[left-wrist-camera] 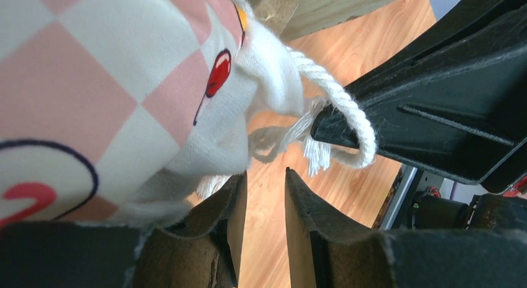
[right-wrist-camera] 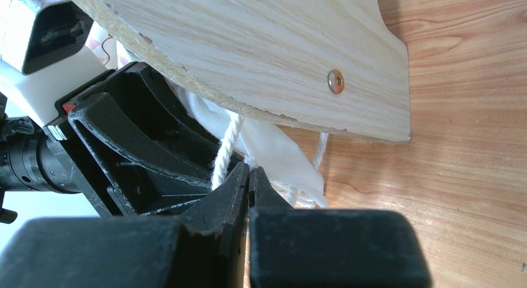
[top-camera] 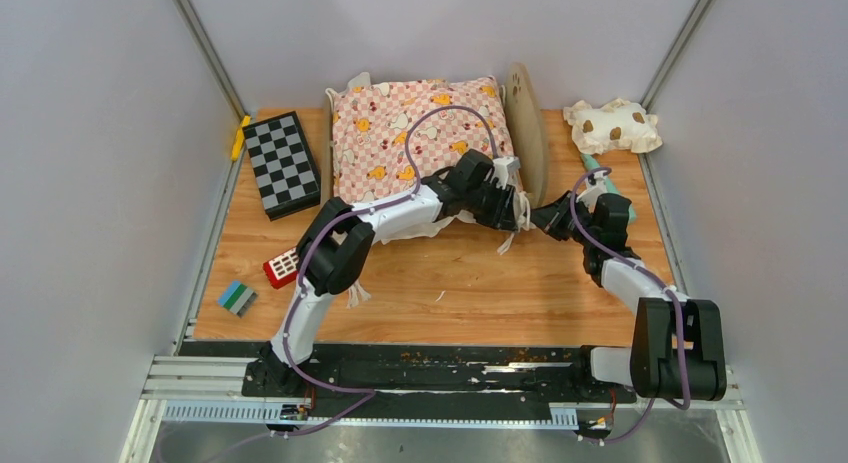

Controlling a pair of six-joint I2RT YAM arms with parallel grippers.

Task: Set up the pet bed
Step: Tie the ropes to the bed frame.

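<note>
From above, your pet bed [top-camera: 528, 133] sits at the back of the tabletop [top-camera: 480, 283]. The cushion [top-camera: 420, 133] is on it; the spotted pillow [top-camera: 612, 125] waits off to the right.

Left wrist: your left gripper [left-wrist-camera: 266, 179] is spread, empty, beside the cushion corner.

Right wrist: your right gripper [right-wrist-camera: 250, 171] is pressed together, pinching the tie cord [right-wrist-camera: 227, 145].
</note>
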